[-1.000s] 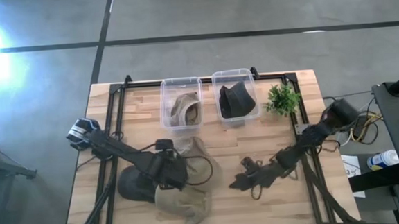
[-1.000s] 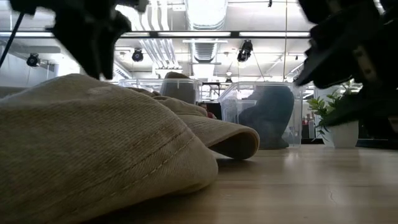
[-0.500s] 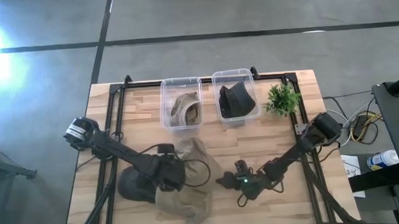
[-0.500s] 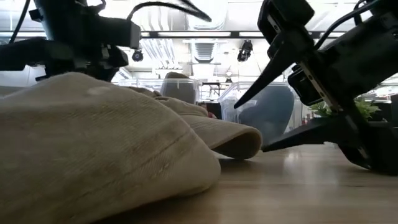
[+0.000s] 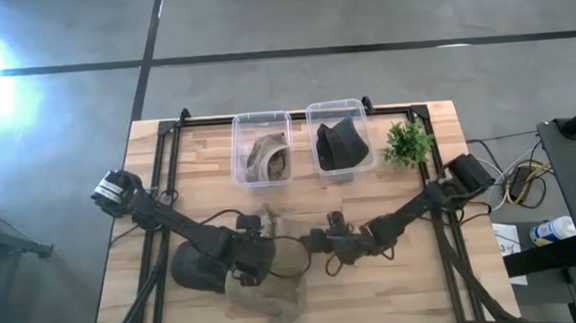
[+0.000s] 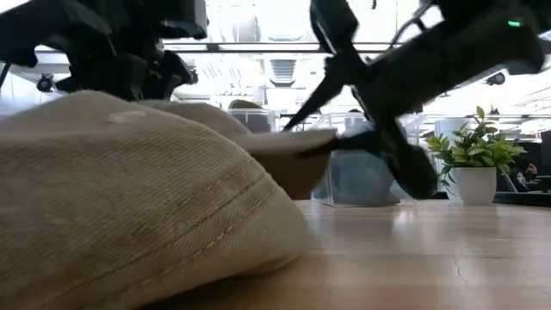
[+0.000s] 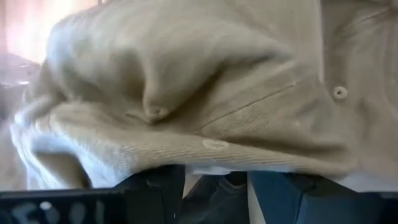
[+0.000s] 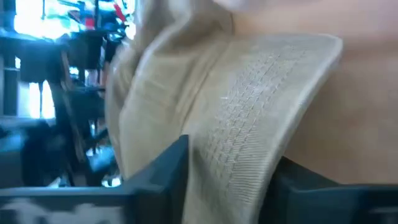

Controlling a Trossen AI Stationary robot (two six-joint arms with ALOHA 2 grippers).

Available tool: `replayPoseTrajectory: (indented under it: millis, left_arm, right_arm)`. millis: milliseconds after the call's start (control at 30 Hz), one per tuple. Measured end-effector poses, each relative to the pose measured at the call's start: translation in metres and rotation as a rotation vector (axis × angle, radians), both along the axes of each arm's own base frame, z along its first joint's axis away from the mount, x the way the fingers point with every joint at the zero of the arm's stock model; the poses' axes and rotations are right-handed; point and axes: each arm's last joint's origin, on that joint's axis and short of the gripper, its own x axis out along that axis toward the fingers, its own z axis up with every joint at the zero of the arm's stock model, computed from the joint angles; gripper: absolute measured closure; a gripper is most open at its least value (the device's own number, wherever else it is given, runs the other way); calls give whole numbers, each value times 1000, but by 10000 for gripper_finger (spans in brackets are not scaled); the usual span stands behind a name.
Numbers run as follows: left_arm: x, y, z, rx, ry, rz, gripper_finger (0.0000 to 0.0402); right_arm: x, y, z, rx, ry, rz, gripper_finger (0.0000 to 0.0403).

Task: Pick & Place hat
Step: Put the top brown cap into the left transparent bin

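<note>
Lifted now at its brim, the tan hat [image 5: 275,272] lies near the table's [image 5: 416,294] front edge, the right gripper [image 5: 311,242] having slid in to straddle that brim, while the left gripper [image 5: 252,267] pins the crown, fingers part open on fabric.

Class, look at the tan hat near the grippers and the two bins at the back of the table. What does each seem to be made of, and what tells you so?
Tan soft hat: woven cloth, probably cotton twill, matte; visible ribbed weave, stitched seams, soft folds.
Two clear bins: likely rigid transparent plastic, glossy; their contents show through the walls.
Light wooden table: plank seams and grain, smooth finish.
</note>
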Motion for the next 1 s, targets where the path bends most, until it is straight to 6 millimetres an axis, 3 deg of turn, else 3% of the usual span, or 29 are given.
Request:
replayPoseTrajectory:
  millis: [167,300,400,567,700,800,867,1000]
  left_arm:
    - [-6,-8,25,22,-28,37,236]
    - [-20,-12,66,103,-114,97,236]
    - [-34,-13,104,100,-198,160,236]
    - [-60,-12,162,-3,-381,263,236]
    - [-82,-7,198,-92,-524,300,236]
    - [-96,-2,216,-116,-610,323,236]
    - [-104,3,224,-113,-661,339,236]
    - [-115,11,232,-102,-719,368,236]
  right_arm:
    - [-1,-2,20,-70,-25,58,378]
    - [-6,-9,47,-135,-37,100,387]
    - [-11,-13,79,-200,-77,167,388]
    - [-14,-28,160,-367,-209,202,388]
    - [-12,-53,219,-541,-188,151,389]
    - [-9,-81,247,-602,-64,60,389]
    - [-3,-105,255,-622,40,11,389]
    - [17,-154,249,-573,201,-10,389]
